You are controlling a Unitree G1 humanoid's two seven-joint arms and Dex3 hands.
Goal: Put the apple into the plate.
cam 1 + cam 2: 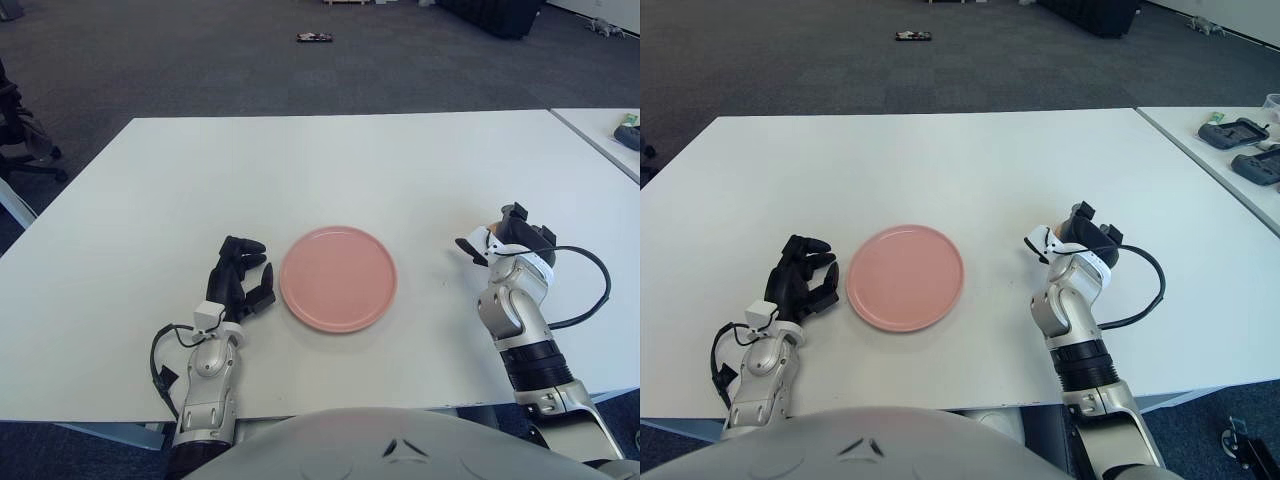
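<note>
Looks like an office or robot lab. Dark grey carpet floor [200,60] all round a broad white tabletop [330,170], with a second white table [1220,150] off beyond the right hand [500,240], carrying dark handheld devices [1240,132]. Part of an office chair [15,130] well out past the left hand [240,275]. Small dark object [313,38] lying on the carpet far ahead, dark furniture [490,12] at the far edge.
</note>
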